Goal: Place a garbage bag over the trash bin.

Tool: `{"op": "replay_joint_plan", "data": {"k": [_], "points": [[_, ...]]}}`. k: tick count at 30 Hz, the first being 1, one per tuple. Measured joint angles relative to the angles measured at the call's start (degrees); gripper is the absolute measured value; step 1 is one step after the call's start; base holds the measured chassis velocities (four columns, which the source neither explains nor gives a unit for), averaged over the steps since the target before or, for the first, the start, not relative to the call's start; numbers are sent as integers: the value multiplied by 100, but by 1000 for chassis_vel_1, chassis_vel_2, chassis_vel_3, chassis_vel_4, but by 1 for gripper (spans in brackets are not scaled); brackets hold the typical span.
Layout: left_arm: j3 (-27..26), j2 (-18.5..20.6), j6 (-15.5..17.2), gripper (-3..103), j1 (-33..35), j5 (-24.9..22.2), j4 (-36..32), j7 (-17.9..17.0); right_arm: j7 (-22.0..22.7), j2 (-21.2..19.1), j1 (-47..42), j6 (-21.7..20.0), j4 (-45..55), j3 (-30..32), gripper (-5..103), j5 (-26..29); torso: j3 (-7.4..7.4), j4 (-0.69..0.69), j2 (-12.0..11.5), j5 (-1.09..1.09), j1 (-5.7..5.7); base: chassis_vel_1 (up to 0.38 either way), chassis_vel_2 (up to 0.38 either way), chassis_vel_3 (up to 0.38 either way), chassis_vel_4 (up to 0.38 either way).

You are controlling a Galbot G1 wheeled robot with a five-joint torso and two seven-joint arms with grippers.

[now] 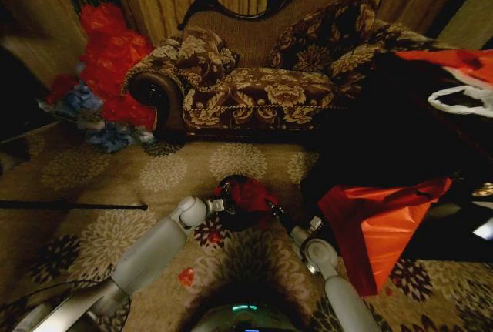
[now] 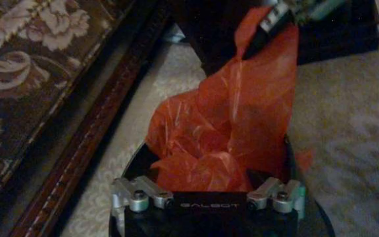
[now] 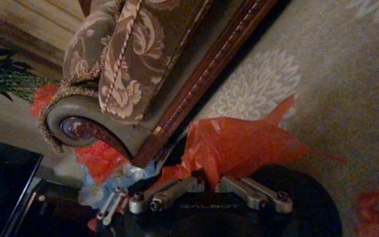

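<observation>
A robot's head camera looks down at a floral carpet [image 1: 92,186] in a dim room, with an ornate brown brocade sofa [image 1: 262,78] across the upper middle of the frame. Low in the centre stands the trash bin [image 1: 231,220], small, round and black, with the garbage bag [image 1: 250,193] — thin, shiny red film — bunched up at its mouth. Both grey arms reach in toward it from the bottom edge. The left gripper [image 1: 218,206] meets the bin's left rim; in the left wrist view its fingers [image 2: 140,190] are spread apart beside the crumpled red film [image 2: 222,143], not clamped on it. The right gripper [image 1: 276,210] comes in from the bin's right side; seen from the left wrist, it sits at the top of that frame, pinching the upper edge of the bag and holding it raised [image 2: 272,22]. In the right wrist view the red film [image 3: 236,143] billows just beyond that gripper's finger links [image 3: 252,190], above the bin's dark rim [image 3: 308,207]. A large flat orange-red plastic sheet [image 1: 381,224] lies at the lower right of the head view, and a heap of red and blue bags [image 1: 108,78] is piled at the upper left — beside the sofa's curled arm.
</observation>
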Motion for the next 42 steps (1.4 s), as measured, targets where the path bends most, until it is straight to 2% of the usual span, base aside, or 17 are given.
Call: {"op": "replay_joint_plan", "data": {"k": [3, 4, 7, 8, 10, 11, 13, 15, 18, 19, 22, 27, 32, 35, 36, 39, 42], "points": [[29, -20, -12, 75, 2, -225, 16, -325, -17, 12, 15, 7, -27, -28, 0, -58, 0, -1, 0, 0, 0, 0, 0, 0, 0], [29, -20, -12, 75, 2, -225, 16, -325, -17, 12, 15, 7, -27, -28, 0, -58, 0, -1, 0, 0, 0, 0, 0, 0, 0], [41, -26, 48, 59, 68, -463, -3, -645, -21, 22, 48, 14, -37, -56, 0, -106, 0, -1, 0, 0, 0, 0, 0, 0, 0], [41, -26, 48, 59, 68, -463, -3, -645, -21, 22, 48, 14, -37, -56, 0, -106, 0, -1, 0, 0, 0, 0, 0, 0, 0], [27, -6, 144, 48, 142, -586, -55, -768, -38, 18, 59, 16, -52, -69, 0, -155, 0, -2, 0, 0, 0, 0, 0, 0, 0], [27, -6, 144, 48, 142, -586, -55, -768, -38, 18, 59, 16, -52, -69, 0, -155, 0, -2, 0, 0, 0, 0, 0, 0, 0], [-22, 18, 164, 37, 208, -639, -93, -793, -58, 15, 55, 23, -68, -83, 0, -212, 1, -2, 0, -1, 0, 0, 0, 0, 0], [-41, 35, 178, 37, 238, -677, -119, -802, -71, 15, 48, 26, -75, -92, 0, -241, 1, -2, 0, -1, 1, 0, 0, 0, 0], [-109, 76, 204, 21, 329, -783, -229, -815, -110, 19, 29, 49, -90, -119, 0, -357, 2, -2, 0, 1, 2, 0, 0, 0, 0], [-109, 76, 204, 21, 329, -783, -229, -815, -110, 19, 29, 49, -90, -119, 0, -357, 2, -2, 0, 1, 2, 0, 0, 0, 0], [-143, 101, 202, 4, 395, -923, -362, -819, -126, 14, 27, 69, -104, -124, 0, -458, 1, -2, 0, 1, 2, 0, 0, 0, 0], [-138, 101, 187, 0, 429, -1222, -522, -923, -165, -32, 11, 97, -105, -76, 0, -573, 1, -1, 0, 1, 1, 0, 0, 0, 0], [-147, 52, 147, 0, 461, -1535, -633, -1304, -242, -93, -76, 148, -73, -19, 0, -716, 1, -2, 0, 2, 2, 0, 0, 0, 0], [-277, 48, 169, 0, 554, -1877, -770, -1856, -317, -139, -171, 186, -23, -2, 0, -820, 0, -2, 0, 1, 0, 0, 0, 0, 0], [-277, 48, 169, 0, 554, -1877, -770, -1856, -317, -139, -171, 186, -23, -2, 0, -820, 0, -2, 0, 1, 0, 0, 0, 0, 0], [-417, 42, 173, 0, 669, -2293, -831, -2510, -348, -161, -224, 209, -1, -5, 0, -914, 0, -1, 0, 1, 0, 0, 0, 0, 0], [-470, 37, 167, 0, 736, -2477, -848, -2746, -356, -152, -225, 224, -17, -11, 0, -965, 0, -1, 0, 1, 0, 0, 0, 0, 0]]}}
